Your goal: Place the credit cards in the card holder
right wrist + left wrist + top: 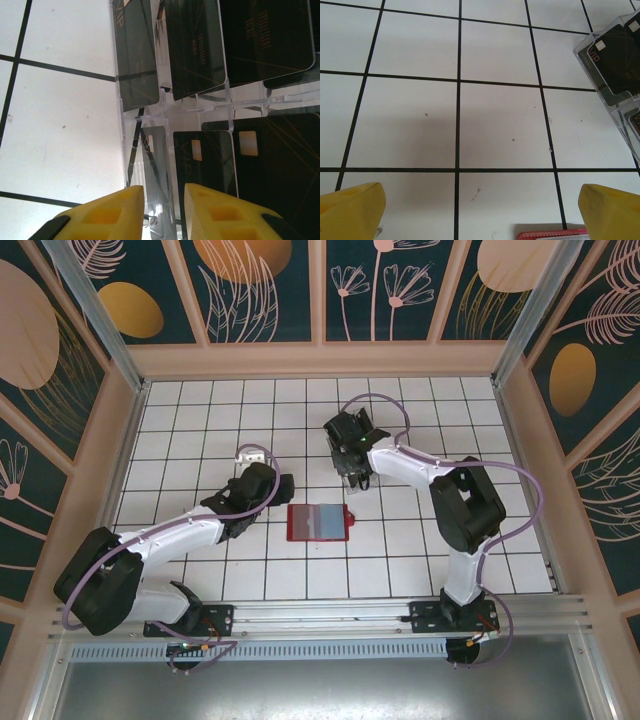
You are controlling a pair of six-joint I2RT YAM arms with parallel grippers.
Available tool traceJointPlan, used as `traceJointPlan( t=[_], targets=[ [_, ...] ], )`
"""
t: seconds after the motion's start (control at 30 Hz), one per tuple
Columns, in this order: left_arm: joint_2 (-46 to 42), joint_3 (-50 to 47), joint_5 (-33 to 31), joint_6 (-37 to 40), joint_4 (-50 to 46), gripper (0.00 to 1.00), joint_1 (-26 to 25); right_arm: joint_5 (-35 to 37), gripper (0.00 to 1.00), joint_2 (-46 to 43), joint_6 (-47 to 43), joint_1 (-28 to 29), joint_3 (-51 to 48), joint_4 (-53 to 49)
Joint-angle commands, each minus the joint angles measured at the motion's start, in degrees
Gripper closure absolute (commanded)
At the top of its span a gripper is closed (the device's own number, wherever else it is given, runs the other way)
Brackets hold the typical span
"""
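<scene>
Overhead, the card holder (318, 522) is seen lying open on the counter (200, 420) between the arms, on the near side of the right claw (356, 486) and beside the left claw (284, 490). From the left wrist, yellow fingers (350, 212) are noted spread wide with nothing held. From the right wrist, the claw stands narrow about one of the credit cards (156, 165), set edge-on in the clear rack (200, 106), long axis running away from the claw; whether it is gripped cannot be told.

White gridded table (200, 440); open red card holder (318, 522) lies flat mid-table; clear card rack (210, 106) stands near it.
</scene>
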Motion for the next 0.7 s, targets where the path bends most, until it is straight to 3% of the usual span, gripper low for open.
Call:
traceJointPlan(
  t=[0.0,0.67],
  targets=[
    [-0.90,-0.32,0.51,0.36,0.48,0.01,0.45,2.00,0.73,1.71,-0.78,0.04,1.39,-2.28],
    [0.24,-1.19,1.55,-0.69,2.19,0.02,0.45,5.02,0.75,3.43,-1.12,2.67,1.39,-3.28]
  ],
)
